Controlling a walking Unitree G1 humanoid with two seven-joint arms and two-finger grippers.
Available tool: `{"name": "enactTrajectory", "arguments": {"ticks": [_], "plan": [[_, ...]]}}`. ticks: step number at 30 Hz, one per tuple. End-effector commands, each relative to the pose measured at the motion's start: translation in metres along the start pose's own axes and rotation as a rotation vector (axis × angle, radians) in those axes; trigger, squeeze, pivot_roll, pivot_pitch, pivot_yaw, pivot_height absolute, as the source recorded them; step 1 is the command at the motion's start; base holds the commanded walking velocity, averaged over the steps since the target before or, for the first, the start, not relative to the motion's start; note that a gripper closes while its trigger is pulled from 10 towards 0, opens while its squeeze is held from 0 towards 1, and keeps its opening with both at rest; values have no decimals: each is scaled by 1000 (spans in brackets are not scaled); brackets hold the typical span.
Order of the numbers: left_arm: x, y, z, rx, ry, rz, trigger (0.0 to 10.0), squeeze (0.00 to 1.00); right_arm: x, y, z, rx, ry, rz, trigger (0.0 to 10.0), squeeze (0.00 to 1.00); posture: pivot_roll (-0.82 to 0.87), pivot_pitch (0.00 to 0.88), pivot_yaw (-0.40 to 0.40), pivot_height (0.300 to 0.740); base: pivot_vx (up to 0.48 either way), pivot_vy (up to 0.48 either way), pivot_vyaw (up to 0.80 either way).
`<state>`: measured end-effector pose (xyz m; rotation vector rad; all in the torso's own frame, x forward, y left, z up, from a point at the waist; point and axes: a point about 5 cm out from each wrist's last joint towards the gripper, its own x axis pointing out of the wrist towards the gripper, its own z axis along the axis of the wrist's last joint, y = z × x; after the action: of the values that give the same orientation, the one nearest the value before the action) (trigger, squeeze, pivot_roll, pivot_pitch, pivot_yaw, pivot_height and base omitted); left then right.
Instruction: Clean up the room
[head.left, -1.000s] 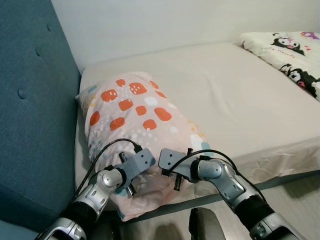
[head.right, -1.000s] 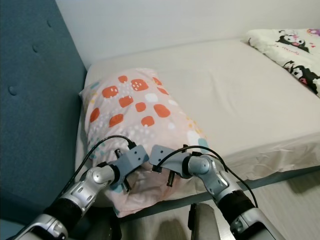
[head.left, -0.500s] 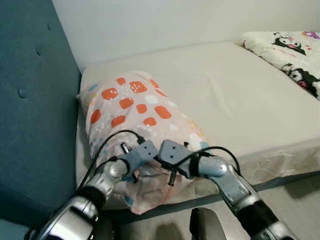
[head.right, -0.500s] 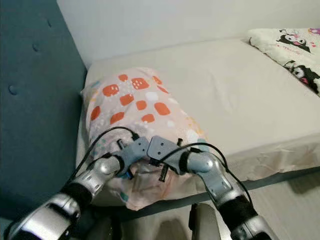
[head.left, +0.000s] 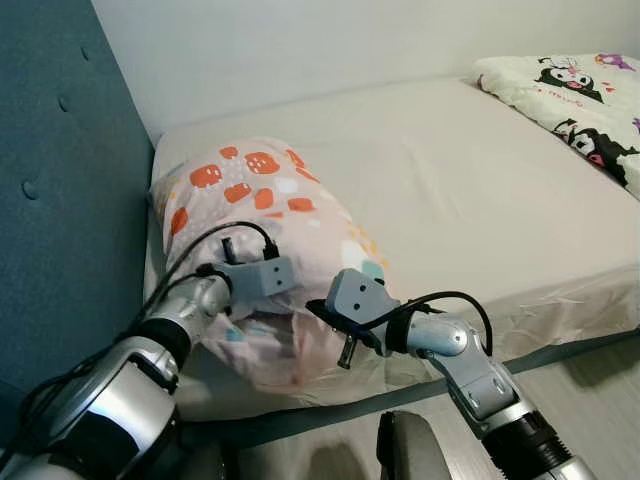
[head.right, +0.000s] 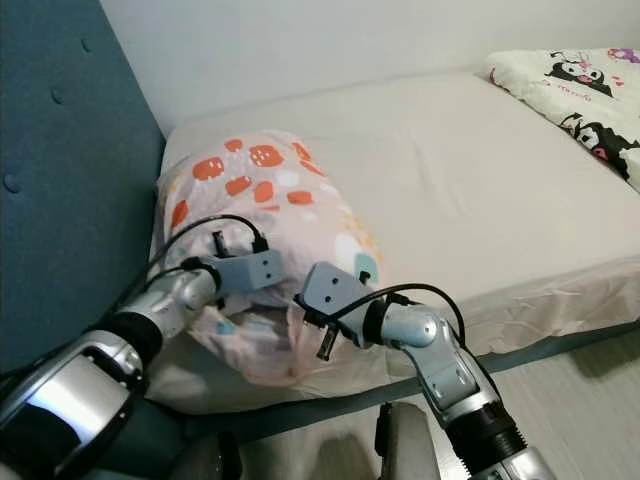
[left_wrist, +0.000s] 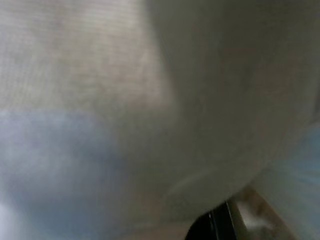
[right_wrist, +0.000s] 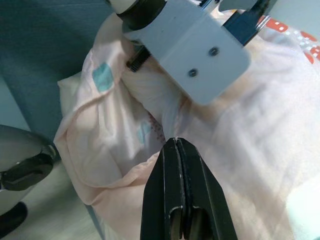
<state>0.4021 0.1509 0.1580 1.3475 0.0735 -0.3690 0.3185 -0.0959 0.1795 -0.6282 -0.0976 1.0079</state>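
Right gripper (right_wrist: 177, 150) empty above pillowcase (right_wrist: 125, 165) (fingers pressed together, wrist view).

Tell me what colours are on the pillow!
The pillow is pale pink with orange patches, white dots and a few teal squares, clearest in the left eye view.

Pink pillow (head.left: 268, 215) with orange patches, rumpled at the bed's (head.left: 480, 190) head end

The right gripper (right_wrist: 178, 150), fingers pressed together, is holding nothing just above the pink pillowcase (right_wrist: 260, 150), with the left gripper (right_wrist: 192, 42) lying just beyond the fingertips.
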Motion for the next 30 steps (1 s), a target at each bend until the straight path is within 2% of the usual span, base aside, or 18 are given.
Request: {"name": "enactTrajectory", "arguments": {"ticks": [1, 4, 9, 10, 11, 15, 16, 17, 18, 19, 20, 21, 22, 23, 24, 25, 27, 30], "plan": [[-8, -11, -26, 61, 74, -57, 0, 0, 2, 7, 2, 9, -9, 32, 10000, 0, -78, 297, 31, 580, 0, 0, 0], [-15, -22, -42, 77, 96, -115, 0, 0, 3, 8, 3, 11, -12, 40, 10000, 0, -73, 299, 28, 580, 0, 0, 0], [-20, -35, -47, 37, 61, -193, 0, 0, 5, 9, 4, 12, -15, 48, 10000, 0, -67, 296, 22, 580, 0, 0, 0], [-24, -45, -49, 45, 27, -275, 0, 0, 7, 11, 5, 15, -22, 56, 10000, 0, -66, 297, 21, 580, 0, 0, 0], [-25, -48, -50, 52, 22, -296, 0, 0, 7, 11, 5, 15, -24, 58, 10000, 0, -66, 297, 21, 580, 0, 0, 0], [-29, -56, -50, -8, -14, -347, 0, 0, 7, 11, 6, 15, -26, 59, 10000, 0, -60, 297, 21, 580, 0, 0, 0], [-29, -56, -48, -54, -34, -349, 0, 0, 7, 11, 6, 15, -26, 59, 10000, 0, -60, 297, 21, 580, 0, 0, 0], [-28, -58, -35, -243, -120, -387, 5020, 0, 7, 12, 6, 18, -25, 59, 10000, 0, -56, 297, 23, 580, 0, 0, 0], [-28, -58, -35, -243, -120, -387, 5020, 0, 7, 12, 6, 18, -25, 59, 10000, 0, -56, 297, 23, 580, 0, 0, 0], [-29, -58, -27, -350, -182, -414, 5020, 0, 6, 12, 5, 20, -25, 58, 10000, 0, -56, 297, 23, 580, 0, 0, 0], [-29, -58, -23, -416, -225, -431, 5020, 0, 6, 12, 5, 21, -25, 58, 10000, 0, -56, 297, 23, 580, 0, 0, 0], [-29, -58, -20, -449, -250, -439, 10000, 0, 6, 12, 5, 21, -25, 58, 10000, 0, -56, 297, 23, 580, 0, 0, 0], [-30, -62, -13, -509, -301, -482, 10000, 129, 6, 12, 5, 23, -25, 57, 10000, 0, -57, 291, 26, 580, 0, 0, 0], [-30, -62, -13, -509, -301, -482, 10000, 129, 6, 12, 5, 23, -25, 57, 10000, 0, -57, 291, 26, 580, 0, 0, 0], [-31, -65, -6, -543, -354, -520, 10000, 1000, 6, 12, 5, 26, -25, 57, 10000, 0, -57, 292, 27, 580, 0, 0, 0], [-31, -65, -6, -543, -354, -520, 10000, 1000, 6, 12, 5, 26, -25, 57, 10000, 0, -57, 292, 27, 580, 0, 0, 0], [-35, -69, 3, -573, -444, -597, 10000, 1000, 6, 12, 5, 33, -31, 59, 10000, 0, -57, 293, 30, 580, 0, 0, 0], [-38, -68, 4, -557, -488, -627, 10000, 1000, 6, 13, 7, 51, -47, 62, 10000, 0, -58, 290, 31, 580, 0, 0, 0]]}}
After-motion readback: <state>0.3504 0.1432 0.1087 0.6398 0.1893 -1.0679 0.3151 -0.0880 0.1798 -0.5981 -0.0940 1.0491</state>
